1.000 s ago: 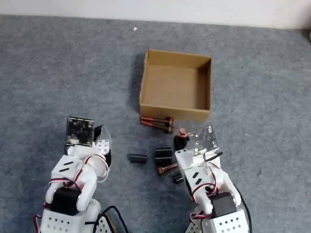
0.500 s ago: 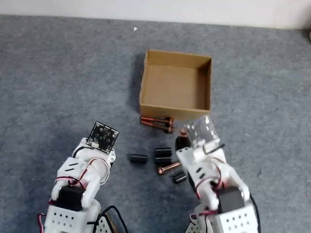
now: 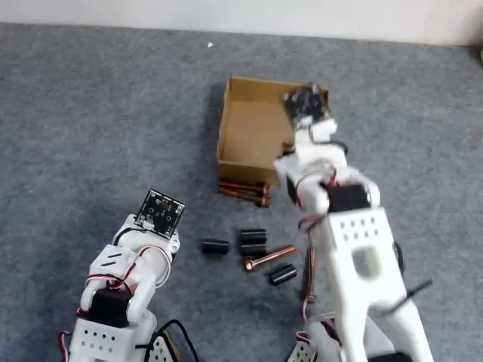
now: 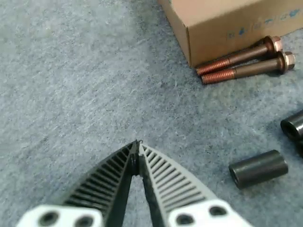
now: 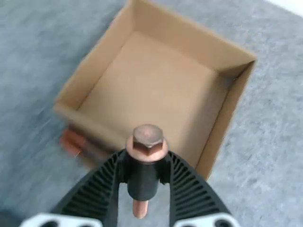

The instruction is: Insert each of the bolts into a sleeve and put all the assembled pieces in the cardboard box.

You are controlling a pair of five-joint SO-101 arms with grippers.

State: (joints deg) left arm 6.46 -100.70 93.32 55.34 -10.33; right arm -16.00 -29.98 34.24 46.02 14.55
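Note:
My right gripper (image 5: 144, 160) is shut on an assembled piece (image 5: 143, 177), a copper bolt pushed through a black sleeve, held upright above the near wall of the open cardboard box (image 5: 189, 40). In the high view that arm (image 3: 324, 188) stretches over the box (image 3: 223, 128). My left gripper (image 4: 138, 146) is shut and holds nothing, low over the carpet near a lying sleeve (image 4: 258, 168). Two bolts (image 3: 243, 190) lie side by side against the box front. A loose bolt (image 3: 269, 258) and four sleeves (image 3: 214, 246), (image 3: 253, 241), (image 3: 282, 274) lie between the arms.
Grey carpet covers the whole table, with a pale wall strip at the far edge. The inside of the box is bare. The left arm (image 3: 121, 279) sits at the near left. Open carpet lies left and right of the box.
The right arm has lifted the bolt-and-sleeve piece off the carpet and swung it forward over the box. The left arm turned slightly towards the parts, and went lower.

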